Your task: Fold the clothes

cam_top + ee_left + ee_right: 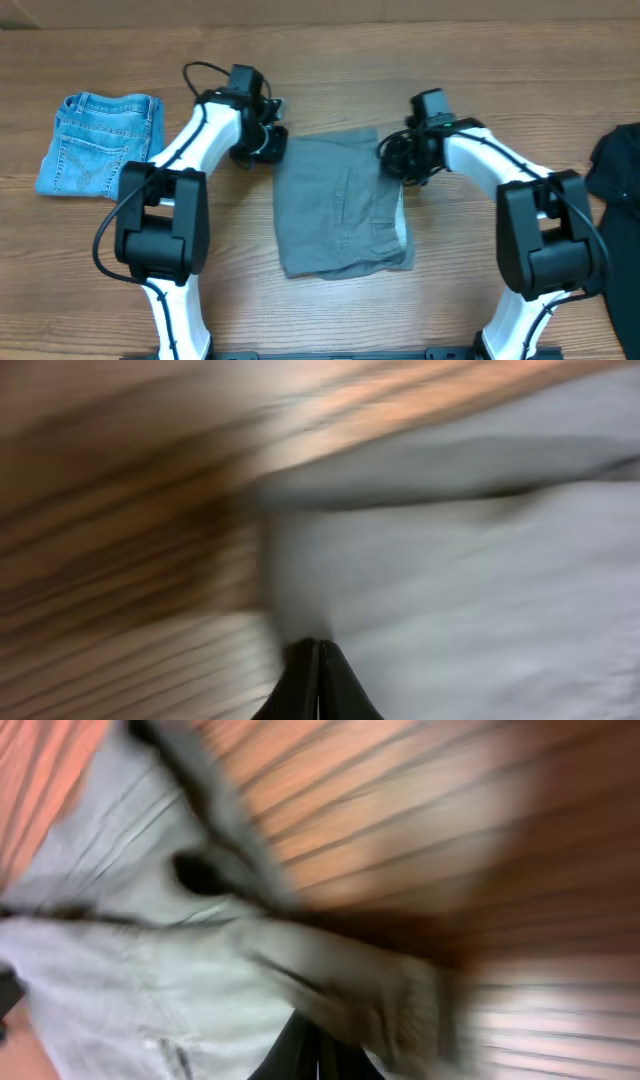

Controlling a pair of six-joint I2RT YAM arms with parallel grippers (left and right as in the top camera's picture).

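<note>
1. The grey shorts lie in the middle of the wooden table, between the two arms, folded into a rough rectangle; seams and a pocket line show on the top face; a paler layer shows along the right edge.
2. The left gripper sits at the top left corner of the grey shorts; in the left wrist view its gripper has its fingers pressed together at the edge of the grey cloth; whether any fabric is pinched between them cannot be told.
3. The right gripper sits at the top right corner of the shorts; in the right wrist view its gripper also looks closed tight, with rumpled grey fabric lying against it; a grip cannot be confirmed.
4. Light-blue denim shorts lie folded at the far left of the table, well apart from the grey pair, back pocket up.
5. A black garment lies at the right edge, partly out of frame.
6. Both wrist views are motion-blurred; any writing on the garments is too small or smeared to read.
</note>
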